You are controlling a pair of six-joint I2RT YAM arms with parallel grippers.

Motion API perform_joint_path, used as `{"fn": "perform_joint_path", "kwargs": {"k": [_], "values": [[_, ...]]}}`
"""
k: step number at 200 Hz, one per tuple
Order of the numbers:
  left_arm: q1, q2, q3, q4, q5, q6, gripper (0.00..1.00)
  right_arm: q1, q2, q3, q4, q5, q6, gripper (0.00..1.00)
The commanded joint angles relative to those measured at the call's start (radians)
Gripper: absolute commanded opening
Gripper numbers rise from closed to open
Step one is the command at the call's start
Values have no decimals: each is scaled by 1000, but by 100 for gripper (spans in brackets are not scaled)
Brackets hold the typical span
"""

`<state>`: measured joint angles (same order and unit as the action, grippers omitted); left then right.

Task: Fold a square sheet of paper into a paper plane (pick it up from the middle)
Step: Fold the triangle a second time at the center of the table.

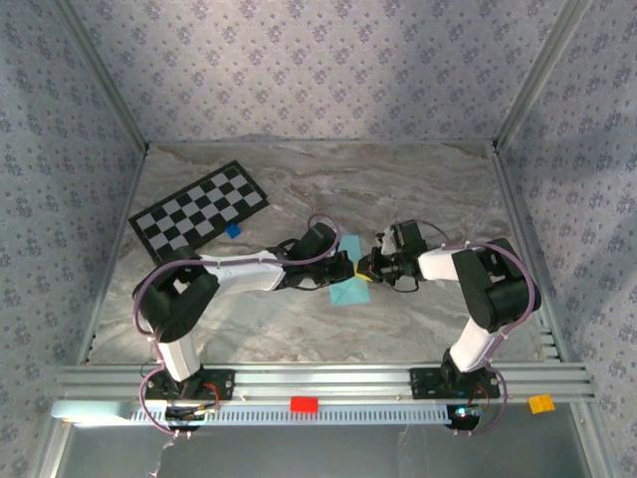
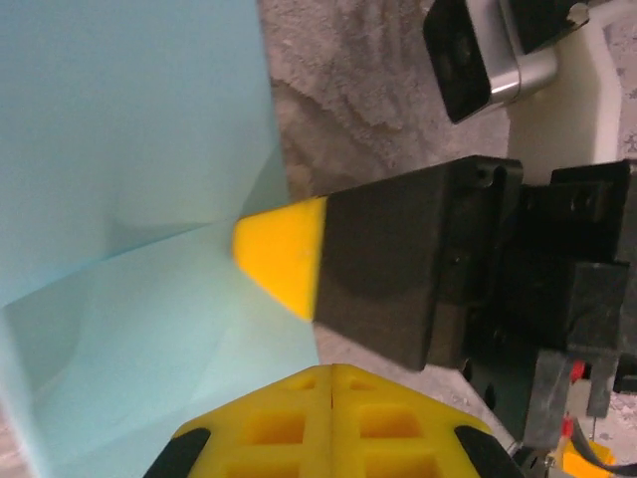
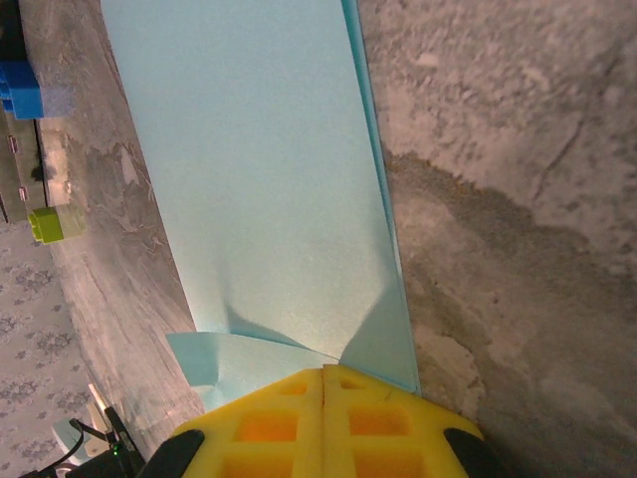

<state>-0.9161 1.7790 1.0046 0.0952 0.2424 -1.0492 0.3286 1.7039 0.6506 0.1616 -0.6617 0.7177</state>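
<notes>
Both arms stretch inward — left hand [image 2: 331, 372] shut just above the paper sheet [image 3: 269, 179], right hand shut and pressing on it.

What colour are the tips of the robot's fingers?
Bright yellow fingertips, clearest in the left wrist view, against the square sheet of paper.

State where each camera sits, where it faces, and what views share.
Top: above, behind the bases, looking down on the table; both arms show, left gripper and right gripper close together at the paper.
Left wrist: looks past its own fingers at paper and right gripper's tip.
Right wrist: looks past its own fingers along the paper.
Shared: paper, in all three.
</notes>
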Motion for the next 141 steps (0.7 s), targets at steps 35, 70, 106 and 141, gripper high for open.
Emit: {"fn": "perform_joint_path", "kwargs": {"k": [35,70,106,141], "values": [[6,138,4,94,42,-96,1,-1,19,-39,-69,76,9,0],[5,134,-52,55,-5,-139,1,0,22,-44,-75,83,6,0],[-1,94,-115,64,7,-143,3,0,38,-40,-86,94,1,0],[-5,63,-165,84,42,-131,5,-4,47,-32,-92,93,-3,0]]}}
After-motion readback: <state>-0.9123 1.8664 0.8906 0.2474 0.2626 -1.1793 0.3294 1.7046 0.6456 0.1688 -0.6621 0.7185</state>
